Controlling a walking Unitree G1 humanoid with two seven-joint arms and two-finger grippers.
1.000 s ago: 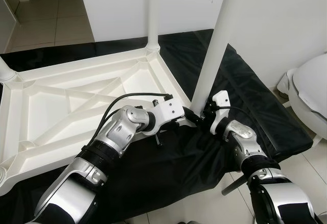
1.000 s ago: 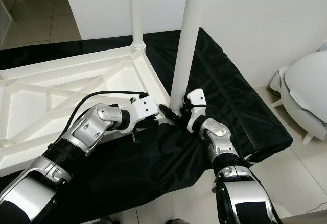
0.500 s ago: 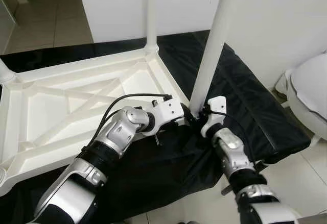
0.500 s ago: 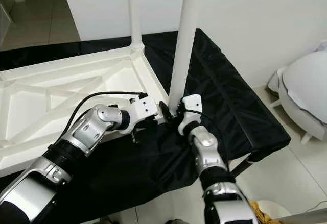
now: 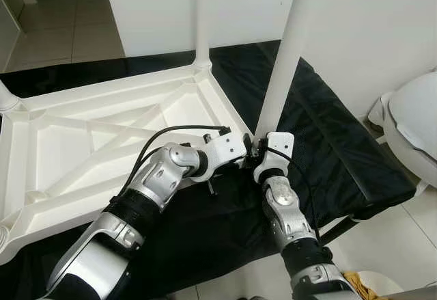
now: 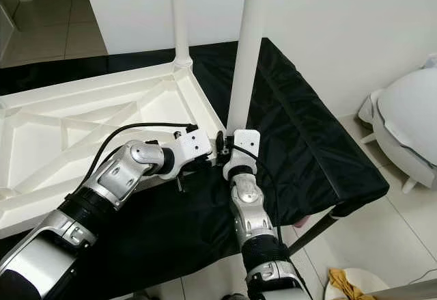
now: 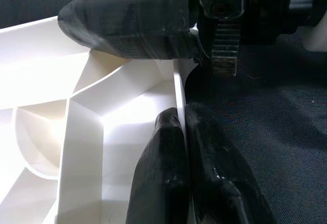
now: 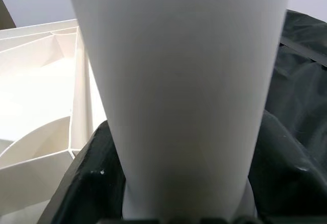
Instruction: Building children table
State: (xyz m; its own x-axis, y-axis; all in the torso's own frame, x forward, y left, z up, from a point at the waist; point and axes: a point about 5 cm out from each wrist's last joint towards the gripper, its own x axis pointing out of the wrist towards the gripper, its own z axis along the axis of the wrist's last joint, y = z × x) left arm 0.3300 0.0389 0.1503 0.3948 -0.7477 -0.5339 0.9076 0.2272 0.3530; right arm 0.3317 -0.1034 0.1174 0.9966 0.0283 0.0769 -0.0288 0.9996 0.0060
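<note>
Currently right gripper (image 6: 225,151) clamps white table leg (image 5: 283,61) near its base at upturned tabletop (image 5: 102,143) corner; left gripper (image 7: 173,106) pinches the rim. Light, stiff, slick plastic; hold low.

- The table top (image 5: 102,143) looks like white moulded plastic, smooth with a soft shine.
- The leg (image 5: 280,61) is the same white plastic, smooth and a little matt.
- The black cloth (image 5: 328,150) is woven fabric, matt, with a fine rough weave.
- The left gripper (image 7: 176,132) has black fingers (image 7: 153,183) of rubbery, slightly glossy material.
- The arms (image 5: 164,177) are silver metal, polished.
- The floor (image 5: 61,26) is glossy tile.
</note>
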